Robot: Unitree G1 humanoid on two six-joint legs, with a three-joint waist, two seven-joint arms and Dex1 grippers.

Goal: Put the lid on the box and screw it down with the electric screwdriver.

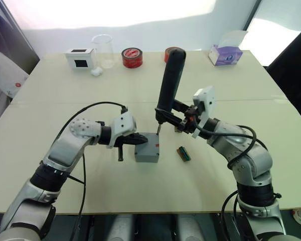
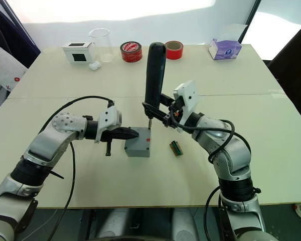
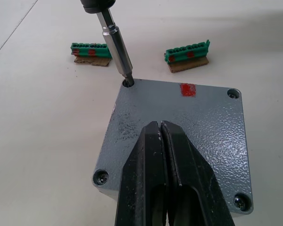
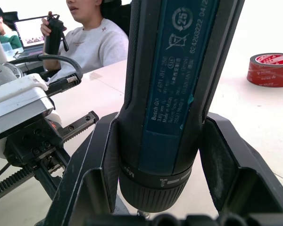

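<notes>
Lid on the box, bit in a corner screw hole

From the left, we see our left hand (image 3: 161,141) with its two fingers pressed together, tips resting on top of the lid (image 3: 198,122), which sits on the box (image 1: 147,150) near the middle of the counter (image 1: 251,90). The lid carries a small red mark, and three of its corners show screws. At the fourth corner, the metal bit of the electric screwdriver (image 1: 169,83) stands in the hole. Our right hand (image 4: 153,188) pinches the screwdriver's black body between its fingers, holding it nearly upright over the box. Just right of the box a small green connector strip (image 1: 183,153) lies on the counter.
</notes>
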